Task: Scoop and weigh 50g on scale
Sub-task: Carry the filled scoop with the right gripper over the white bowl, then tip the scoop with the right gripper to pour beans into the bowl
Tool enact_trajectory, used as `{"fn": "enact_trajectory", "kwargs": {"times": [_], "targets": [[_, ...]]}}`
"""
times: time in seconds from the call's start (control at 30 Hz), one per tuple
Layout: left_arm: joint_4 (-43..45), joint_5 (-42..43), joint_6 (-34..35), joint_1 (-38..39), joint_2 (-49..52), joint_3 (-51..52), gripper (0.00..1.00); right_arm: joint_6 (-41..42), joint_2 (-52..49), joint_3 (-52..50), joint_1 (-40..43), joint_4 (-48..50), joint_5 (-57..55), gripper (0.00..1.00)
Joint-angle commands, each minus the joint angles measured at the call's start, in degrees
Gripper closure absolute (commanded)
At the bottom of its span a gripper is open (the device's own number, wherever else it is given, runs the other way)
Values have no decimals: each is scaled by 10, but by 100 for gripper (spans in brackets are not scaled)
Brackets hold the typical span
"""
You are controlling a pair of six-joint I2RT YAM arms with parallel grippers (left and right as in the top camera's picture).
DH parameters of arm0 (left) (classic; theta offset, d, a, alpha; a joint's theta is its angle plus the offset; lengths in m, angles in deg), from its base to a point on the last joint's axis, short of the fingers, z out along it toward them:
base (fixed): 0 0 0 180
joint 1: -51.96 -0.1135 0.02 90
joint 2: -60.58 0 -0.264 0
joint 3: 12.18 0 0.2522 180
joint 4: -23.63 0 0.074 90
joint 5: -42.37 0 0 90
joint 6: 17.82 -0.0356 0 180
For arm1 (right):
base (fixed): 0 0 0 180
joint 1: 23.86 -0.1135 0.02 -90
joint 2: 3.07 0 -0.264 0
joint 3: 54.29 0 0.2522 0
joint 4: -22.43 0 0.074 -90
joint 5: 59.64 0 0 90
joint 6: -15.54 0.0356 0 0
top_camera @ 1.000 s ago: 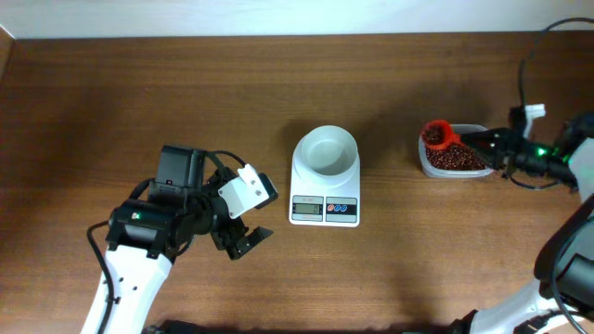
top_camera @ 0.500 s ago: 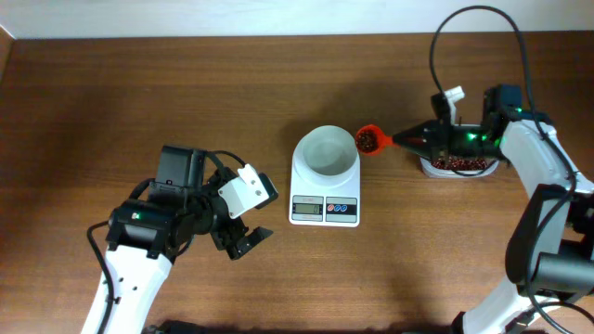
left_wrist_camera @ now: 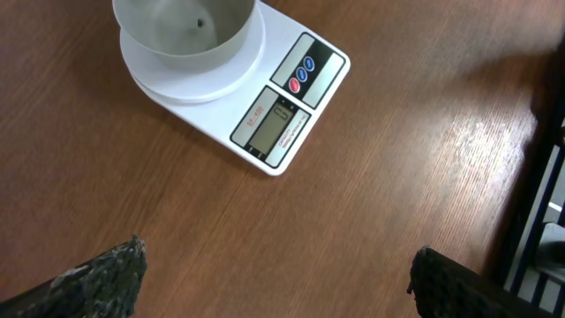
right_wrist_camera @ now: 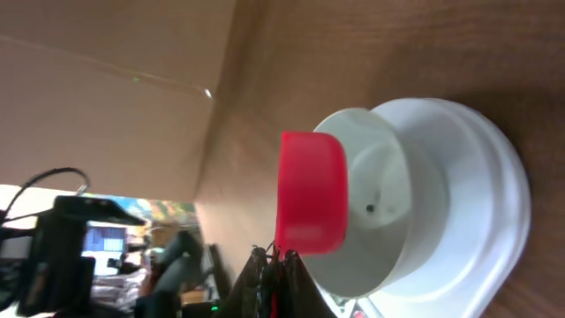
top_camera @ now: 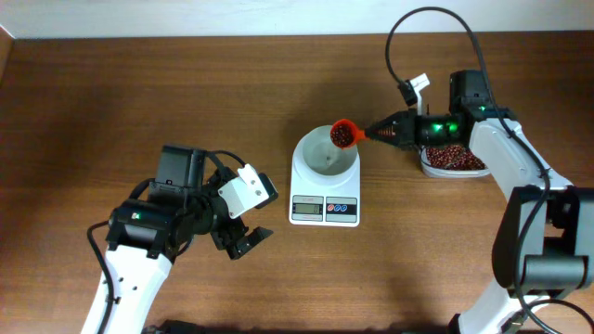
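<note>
The scale (top_camera: pixel 325 181) carries the only lettering in sight: small print around its grey display (left_wrist_camera: pixel 278 124), too fine to read, beside one red and two blue buttons (left_wrist_camera: pixel 301 74). It stands on a dark brown wood-grain table (top_camera: pixel 111 93); beyond the scale's far side a pale wall (right_wrist_camera: pixel 115 88) rises (a blurred monitor shows in the right wrist view). The right gripper (top_camera: pixel 380 133), from the scale's right, is clamped on the handle of the orange-red scoop (top_camera: pixel 345 134), which hangs over the right rim of the white bowl (top_camera: pixel 320 158). Beans (top_camera: pixel 342 135) fill the scoop; more lie in the clear tub (top_camera: pixel 452 160) right of the scale. One dark speck sits in the bowl. The left gripper (top_camera: pixel 251 218), left of the scale, stands spread wide, holding nothing.
</note>
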Motion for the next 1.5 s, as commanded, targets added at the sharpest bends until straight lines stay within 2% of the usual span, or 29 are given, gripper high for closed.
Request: {"fn": "enact_trajectory", "kwargs": {"times": [0.0,0.13,0.63,0.87,1.1,1.47], "targets": [[0,10,-8,-2,-1,-9,1,-9,-7,-1,-15,14,-18,96],[0,10,-8,-2,-1,-9,1,-84,-7,-1,-15,1,-10,96],[0,10,-8,-2,-1,-9,1,-144,39,-1,-26,-15,-58,96],[0,10,-8,-2,-1,-9,1,-160,50,-1,-78,-15,-185,96],[0,10,-8,-2,-1,-9,1,-163,116,-1,-108,-39,-298,96],[0,10,-8,-2,-1,-9,1,-163,139,0,-140,-54,-351,96]]}}
